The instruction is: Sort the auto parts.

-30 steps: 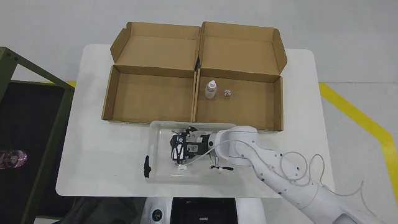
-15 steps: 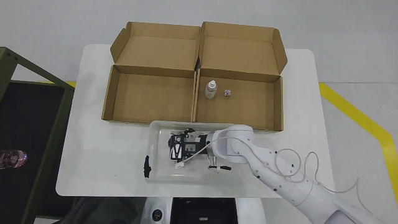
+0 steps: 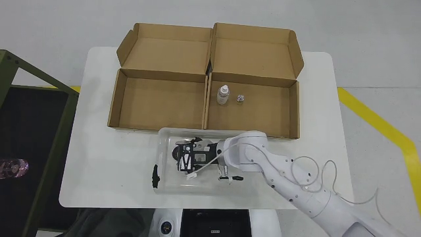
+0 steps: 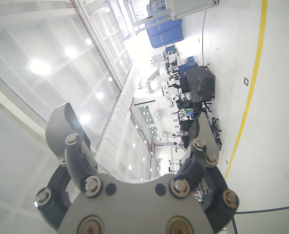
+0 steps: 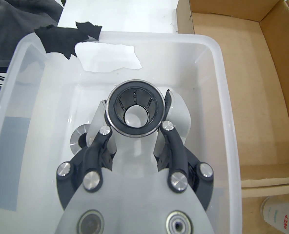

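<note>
The right claw (image 5: 135,101) is down inside the clear bin (image 5: 217,57), clenched on a black cylindrical bearing (image 5: 137,94). The part sits between the two fingers with its open bore facing back along the wrist. This reads as the pick step: one auto part gripped, not yet out of the bin.

The next move likely calls for a lift clear of the bin wall, then a carry to the cardboard boxes to the claw's right. The empty box (image 5: 232,74) lies nearest, off to one side of the claw. The second box (image 3: 270,108) holds a small bottle (image 3: 223,95) and a tiny part (image 3: 241,98). Which box suits the bearing cannot be told from here.

Just beside one finger, a metal disc (image 5: 76,139) lies on the bin floor, half hidden behind that finger. Whether the bearing touches the floor cannot be told. From above, the arm covers much of the bin, and the tiny part is too small to identify.

The left claw (image 4: 133,113) is released, jaws apart, aimed out across the room.
</note>
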Robot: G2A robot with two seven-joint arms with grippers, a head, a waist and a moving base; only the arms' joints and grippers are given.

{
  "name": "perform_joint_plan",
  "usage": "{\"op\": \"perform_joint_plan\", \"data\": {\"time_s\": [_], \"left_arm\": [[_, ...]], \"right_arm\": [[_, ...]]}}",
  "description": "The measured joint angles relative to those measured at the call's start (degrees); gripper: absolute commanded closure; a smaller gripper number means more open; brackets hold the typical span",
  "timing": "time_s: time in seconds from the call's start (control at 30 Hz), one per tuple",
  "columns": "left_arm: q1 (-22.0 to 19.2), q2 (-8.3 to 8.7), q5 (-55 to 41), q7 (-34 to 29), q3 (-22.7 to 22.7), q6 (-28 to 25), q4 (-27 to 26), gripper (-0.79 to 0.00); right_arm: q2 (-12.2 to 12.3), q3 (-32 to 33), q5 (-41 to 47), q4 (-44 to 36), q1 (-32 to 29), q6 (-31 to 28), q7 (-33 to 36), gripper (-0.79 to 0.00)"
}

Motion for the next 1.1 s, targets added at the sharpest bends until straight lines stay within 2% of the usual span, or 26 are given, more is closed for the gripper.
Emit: {"op": "perform_joint_plan", "data": {"time_s": [0.7, 1.1], "left_arm": [[0.0, 0.0, 0.0, 0.0, 0.0, 0.0, 0.0, -0.785], [0.0, 0.0, 0.0, 0.0, 0.0, 0.0, 0.0, -0.785]], "right_arm": [[1.8, 8.1, 2.1, -9.4, -2.4, -3.7, -2.1, 0.0], [1.6, 10.5, 3.2, -9.1, -0.1, -2.4, -3.3, 0.0]]}}
